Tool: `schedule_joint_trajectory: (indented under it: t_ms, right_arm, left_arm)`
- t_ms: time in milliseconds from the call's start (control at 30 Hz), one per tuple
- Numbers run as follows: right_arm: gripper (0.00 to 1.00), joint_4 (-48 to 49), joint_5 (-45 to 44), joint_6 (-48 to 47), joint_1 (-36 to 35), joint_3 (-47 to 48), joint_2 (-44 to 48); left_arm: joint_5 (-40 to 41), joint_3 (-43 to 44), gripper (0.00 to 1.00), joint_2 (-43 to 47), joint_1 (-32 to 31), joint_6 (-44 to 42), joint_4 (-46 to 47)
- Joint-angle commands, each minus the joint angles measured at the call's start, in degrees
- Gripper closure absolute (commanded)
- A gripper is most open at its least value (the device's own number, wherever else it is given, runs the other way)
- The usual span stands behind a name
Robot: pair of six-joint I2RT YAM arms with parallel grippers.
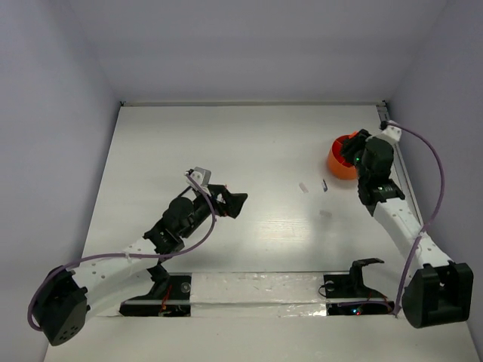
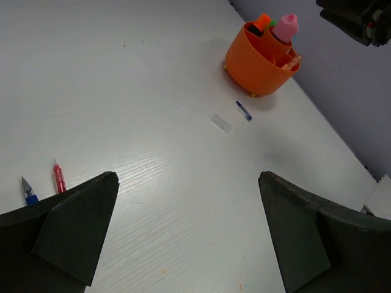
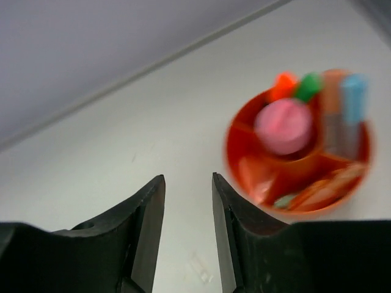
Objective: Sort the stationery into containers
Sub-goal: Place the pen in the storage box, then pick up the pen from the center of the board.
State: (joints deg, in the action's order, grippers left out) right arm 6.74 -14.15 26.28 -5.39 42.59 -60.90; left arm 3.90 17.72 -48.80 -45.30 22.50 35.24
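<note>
The round orange holder (image 1: 337,164) stands at the far right of the table, with dividers inside. In the left wrist view the holder (image 2: 256,64) carries a pink-capped marker (image 2: 286,27) and orange and green caps. My right gripper (image 1: 352,148) hovers over it; in its own view the gripper (image 3: 188,179) is open with a narrow gap and nothing between the fingers, and the holder (image 3: 236,160) lies to the right, blurred. A short blue pen (image 2: 244,110) and a clear bit (image 2: 222,122) lie near the holder. A thin red pen (image 2: 59,178) and a blue one (image 2: 27,192) lie beside my wide-open left gripper (image 2: 186,226).
White walls close the table at the back and on both sides; the right wall runs just behind the holder. The right arm (image 2: 360,18) shows above the holder in the left wrist view. A glossy strip (image 1: 256,290) runs along the near edge between the arm bases.
</note>
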Motion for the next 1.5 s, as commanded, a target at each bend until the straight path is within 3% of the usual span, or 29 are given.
schedule_joint_trajectory:
  t_ms: [0,133,233,367,433,533,700,800,1067,1467]
  right_arm:
    - [0.58,-10.57,12.04,-1.67,-12.13,6.08,-3.59]
    - [0.68,-12.37,13.7,-2.03,-25.06,11.01,-11.68]
    - [0.74,-11.75,13.71,-2.2,-32.9,16.1,-17.83]
    - [0.9,-11.66,15.21,-2.73,-39.33,22.95,-26.26]
    - [0.92,-13.59,12.94,-3.78,-42.75,27.95,-31.78]
    - [0.91,-16.14,11.61,-4.22,-44.79,33.16,-37.16]
    - [0.67,-22.89,9.94,-5.28,-46.9,43.61,-49.02]
    - [0.58,-26.59,8.88,-5.19,-48.48,50.47,-54.47]
    - [0.57,-35.91,2.83,-2.73,-49.54,64.71,-65.56]
    - [0.65,-40.06,-0.01,2.98,-50.69,66.66,-71.19]
  left_arm:
    - [2.25,3.11,0.01,3.87,-0.32,3.94,-1.31]
    - [4.7,7.05,0.01,9.15,-0.32,5.36,-7.02]
    - [11.28,10.04,0.01,14.42,-0.32,5.8,-13.34]
    - [18.93,12.87,0.01,21.01,-0.32,7.9,-21.51]
    - [20.43,15.15,0.01,24.26,-0.32,7.82,-24.76]
    - [21.58,18.83,0.01,27.0,-0.32,5.99,-27.76]
    - [23.08,24.47,0.01,28.22,-0.32,2.9,-36.01]
    - [24.4,26.05,0.01,29.54,-0.32,1.67,-40.06]
    - [24.14,26.41,0.01,32.36,-0.32,0.09,-42.72]
    - [20.18,25.18,0.01,33.85,-0.32,-0.88,-41.66]
